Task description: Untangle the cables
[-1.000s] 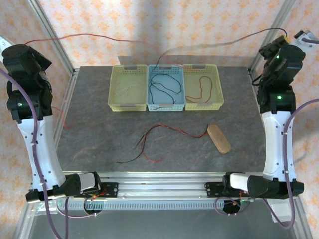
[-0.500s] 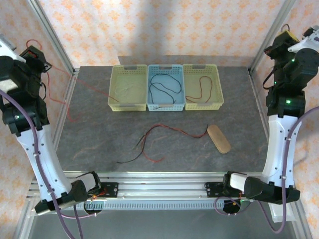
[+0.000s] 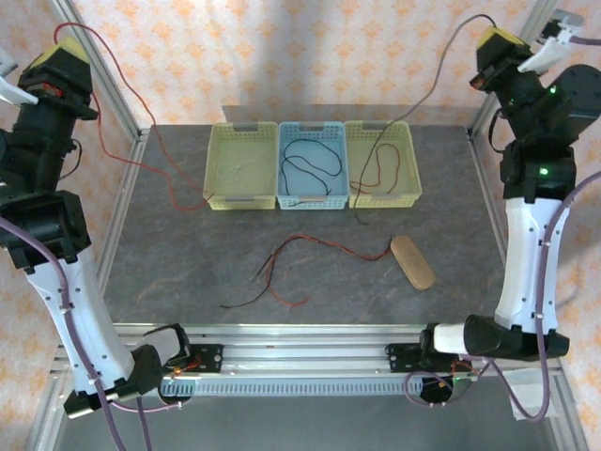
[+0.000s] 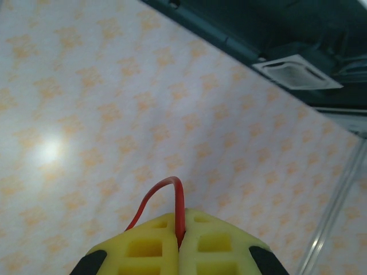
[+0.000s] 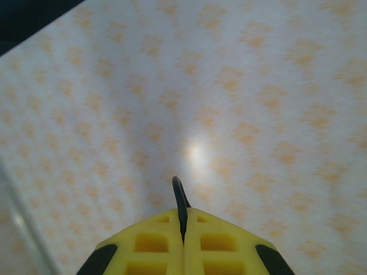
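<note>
My left gripper [image 3: 63, 47] is raised high at the far left, shut on a red cable [image 3: 153, 132]. That cable arcs down from it to the table beside the left basket. In the left wrist view the red cable [image 4: 179, 200] loops out of the shut yellow fingertips [image 4: 198, 229]. My right gripper [image 3: 497, 42] is raised high at the far right, shut on a black cable [image 3: 427, 85] that hangs down over the right basket. The right wrist view shows the black cable [image 5: 180, 197] pinched in the gripper [image 5: 183, 220]. A loose red and black tangle of cables [image 3: 299, 254] lies mid-table.
Three baskets stand in a row at the back: yellow [image 3: 214, 169] with a pale cable, blue [image 3: 313, 199] with a black cable, and orange-yellow [image 3: 410, 164] with a red cable. A wooden oval block [image 3: 413, 261] lies right of the tangle. Frame posts stand at both back corners.
Both arms have swung up. The line that stretched between the grippers across the back has come apart: the red cable now droops on the left, the black one hangs on the right.
</note>
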Tool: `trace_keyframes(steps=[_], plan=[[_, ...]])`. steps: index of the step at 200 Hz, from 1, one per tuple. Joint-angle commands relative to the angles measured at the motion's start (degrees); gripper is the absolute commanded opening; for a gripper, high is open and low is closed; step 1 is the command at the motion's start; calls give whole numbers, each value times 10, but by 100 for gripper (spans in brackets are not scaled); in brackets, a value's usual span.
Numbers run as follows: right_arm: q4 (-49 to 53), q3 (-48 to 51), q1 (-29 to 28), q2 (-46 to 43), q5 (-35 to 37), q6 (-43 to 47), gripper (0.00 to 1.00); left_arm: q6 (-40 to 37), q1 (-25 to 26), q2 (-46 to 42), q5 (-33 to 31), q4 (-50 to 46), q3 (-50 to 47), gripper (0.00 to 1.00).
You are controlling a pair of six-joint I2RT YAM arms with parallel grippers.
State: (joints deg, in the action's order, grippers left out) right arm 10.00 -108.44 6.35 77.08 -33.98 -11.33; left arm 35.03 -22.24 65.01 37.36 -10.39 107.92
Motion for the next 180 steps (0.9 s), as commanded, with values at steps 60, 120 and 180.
trace_keyframes(steps=[60,120,180], plan=[[8,-210,-186,150,9,43,0,58,4,22,3,64,131,0],[-52,-279,-199,239,18,21,0,80,5,-9,5,80,87,0],[-26,-279,-216,331,-16,24,0,92,4,-55,16,93,-11,0]])
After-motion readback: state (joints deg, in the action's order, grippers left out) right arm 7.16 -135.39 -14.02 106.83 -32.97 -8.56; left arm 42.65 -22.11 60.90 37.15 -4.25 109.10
